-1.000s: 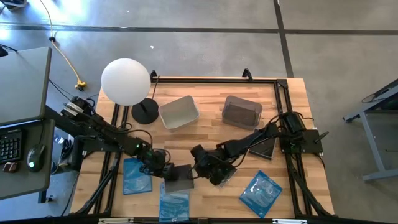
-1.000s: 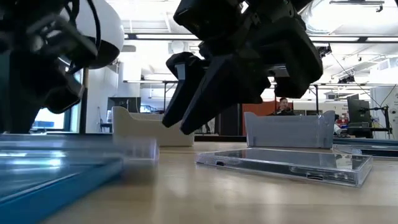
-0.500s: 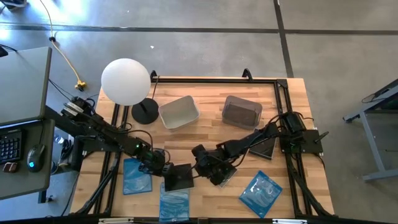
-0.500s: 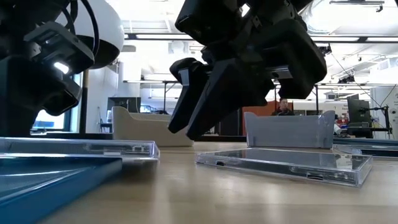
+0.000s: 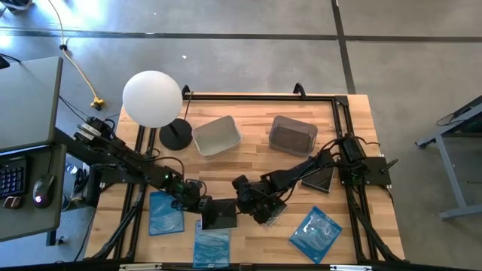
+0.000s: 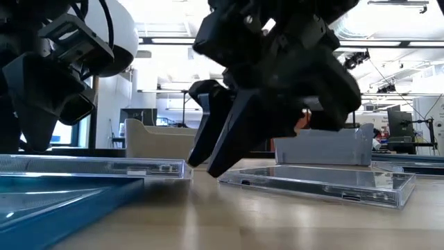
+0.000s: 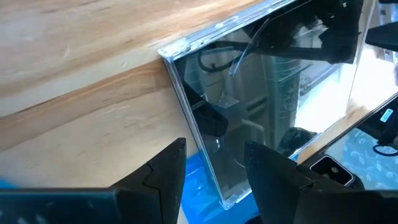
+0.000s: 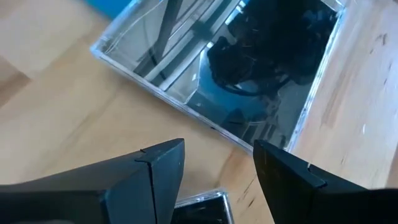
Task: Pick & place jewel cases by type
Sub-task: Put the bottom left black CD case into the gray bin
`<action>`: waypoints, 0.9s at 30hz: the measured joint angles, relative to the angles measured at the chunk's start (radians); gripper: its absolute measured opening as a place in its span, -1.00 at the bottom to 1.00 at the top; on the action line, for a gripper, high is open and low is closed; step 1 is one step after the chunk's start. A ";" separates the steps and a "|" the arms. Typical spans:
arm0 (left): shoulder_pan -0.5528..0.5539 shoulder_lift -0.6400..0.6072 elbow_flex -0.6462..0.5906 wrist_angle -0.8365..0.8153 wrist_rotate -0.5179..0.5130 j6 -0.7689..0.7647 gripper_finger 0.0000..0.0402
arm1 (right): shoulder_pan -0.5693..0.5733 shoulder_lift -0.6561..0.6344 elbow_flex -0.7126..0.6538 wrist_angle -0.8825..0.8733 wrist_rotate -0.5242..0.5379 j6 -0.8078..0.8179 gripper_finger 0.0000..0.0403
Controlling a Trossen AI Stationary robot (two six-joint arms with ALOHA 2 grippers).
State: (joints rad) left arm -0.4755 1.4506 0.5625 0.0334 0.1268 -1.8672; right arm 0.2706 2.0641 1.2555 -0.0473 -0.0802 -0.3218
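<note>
A square black jewel case (image 5: 219, 214) (image 6: 104, 167) lies flat between my two grippers, its near edge resting on a blue case (image 5: 212, 245). My left gripper (image 5: 197, 203) (image 7: 214, 177) is open at the case's left edge. My right gripper (image 5: 247, 197) (image 8: 217, 168) is open and slants down, its fingertips (image 6: 201, 163) low beside the case's right end. A second black case (image 5: 275, 213) (image 6: 319, 184) lies under my right arm, and a third (image 5: 319, 179) farther right. Two more blue cases (image 5: 166, 213) (image 5: 315, 235) lie flat on the table. My left gripper's open fingers (image 7: 165, 177) stand on either side of the black case's left edge (image 7: 208, 168), slanting down from the table's left. I cannot tell whether they touch it. The case lies flat, partly on the blue case.
A white tub (image 5: 217, 135) and a grey tub (image 5: 293, 135) stand at the far side. A round white lamp (image 5: 153, 98) on a black base stands at the far left. Black rails (image 5: 343, 120) frame the wooden table. A desk with a keyboard and mouse is left of the table.
The black case, tilted and blurred a second ago, has settled flat with its edge on the blue case, then slid slightly toward the table's right. My right gripper has come down toward the table beside the case's right end. My left gripper has shifted slightly right.
</note>
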 joint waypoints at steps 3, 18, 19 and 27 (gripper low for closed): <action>0.004 0.000 0.000 -0.002 0.008 -0.001 -0.21 | -0.002 0.001 0.000 0.008 0.022 0.000 -0.07; 0.083 0.001 -0.001 -0.002 0.109 0.009 -0.21 | -0.002 0.018 0.000 0.023 0.118 -0.130 -0.07; 0.083 0.001 -0.001 -0.003 0.117 0.003 -0.21 | -0.002 0.019 0.000 0.024 0.117 -0.136 -0.07; 0.083 0.084 -0.001 0.088 0.144 -0.001 -0.21 | 0.009 0.025 0.001 0.036 0.103 -0.159 -0.07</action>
State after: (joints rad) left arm -0.3927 1.5341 0.5613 0.1211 0.2707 -1.8683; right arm 0.2794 2.0886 1.2564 -0.0109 0.0223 -0.4812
